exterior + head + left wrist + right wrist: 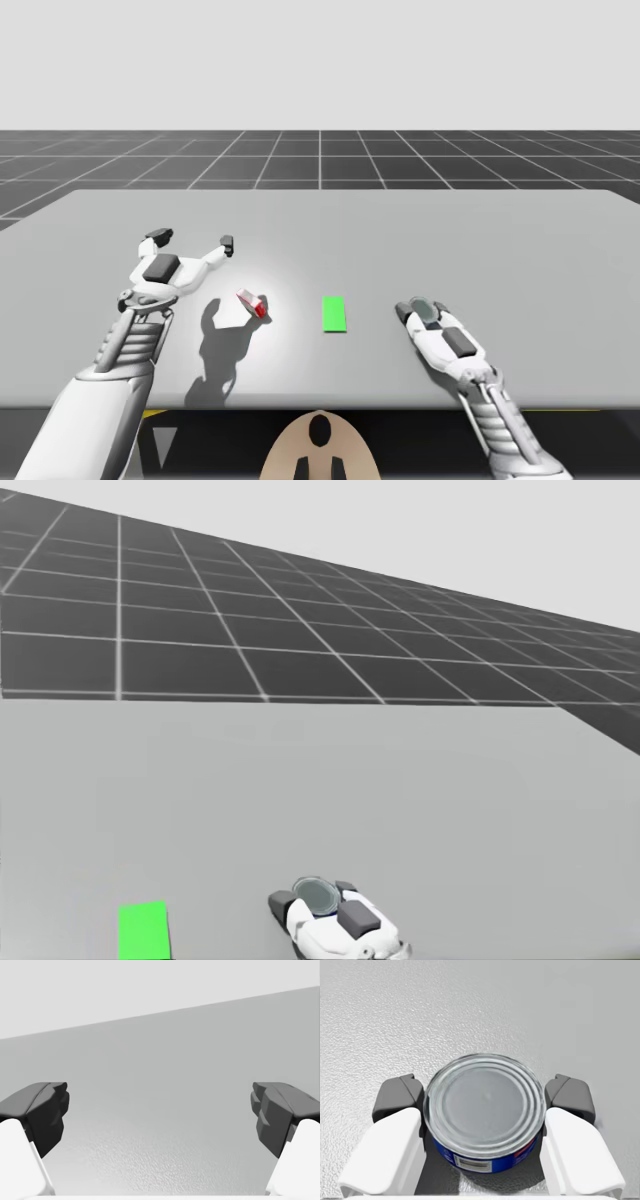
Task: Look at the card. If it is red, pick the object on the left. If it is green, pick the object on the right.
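Grey table (420,235), green card (334,313), blue can (485,1110), gridded floor (320,158)

This is a simulator's test scene, not a lived-in room. A broad, plain grey bench (520,230) with an even, faintly grained top stands on a dark floor (320,155), which is ruled with a pale square grid running off to a straight horizon. Above that line hangs a flat, pale grey backdrop (320,60), evenly lit and uniform from edge to edge. The props on the bench are sparse and simply rendered, among them a flat green card (334,314) and a can (485,1110), set apart from each other as in a tabletop trial.
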{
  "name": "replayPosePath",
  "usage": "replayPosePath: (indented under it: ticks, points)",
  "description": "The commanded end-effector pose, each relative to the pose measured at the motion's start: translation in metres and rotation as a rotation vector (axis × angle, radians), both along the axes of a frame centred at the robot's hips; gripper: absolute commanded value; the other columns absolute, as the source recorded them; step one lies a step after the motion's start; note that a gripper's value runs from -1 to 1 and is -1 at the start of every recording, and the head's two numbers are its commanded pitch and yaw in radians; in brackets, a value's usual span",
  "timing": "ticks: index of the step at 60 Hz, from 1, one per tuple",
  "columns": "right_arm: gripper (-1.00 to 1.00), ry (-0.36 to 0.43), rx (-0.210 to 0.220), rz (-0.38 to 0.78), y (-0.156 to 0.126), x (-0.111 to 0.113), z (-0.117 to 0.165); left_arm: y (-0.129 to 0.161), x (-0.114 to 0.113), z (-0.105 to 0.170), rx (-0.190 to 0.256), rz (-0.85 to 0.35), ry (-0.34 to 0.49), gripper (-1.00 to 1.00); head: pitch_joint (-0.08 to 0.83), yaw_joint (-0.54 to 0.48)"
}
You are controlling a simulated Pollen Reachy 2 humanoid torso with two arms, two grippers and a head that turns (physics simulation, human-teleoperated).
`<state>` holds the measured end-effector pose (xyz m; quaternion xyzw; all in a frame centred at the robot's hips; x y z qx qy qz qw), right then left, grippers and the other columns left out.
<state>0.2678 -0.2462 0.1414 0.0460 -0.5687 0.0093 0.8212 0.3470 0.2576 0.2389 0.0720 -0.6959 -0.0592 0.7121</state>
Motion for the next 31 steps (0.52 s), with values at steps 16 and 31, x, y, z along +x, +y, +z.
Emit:
replayPosePath:
  ticks: [16, 31]
  points:
    - [1.00, -0.245, 0.073, 0.010, 0.000, -0.009, 0.119, 0.001, 0.001, 0.000, -0.002, -0.001, 0.003, -1.00, 0.279, -0.44]
    - [1.00, -0.508, 0.044, 0.007, 0.001, -0.029, 0.206, 0.000, 0.002, -0.001, -0.002, -0.004, 0.003, -1.00, 0.265, -0.44]
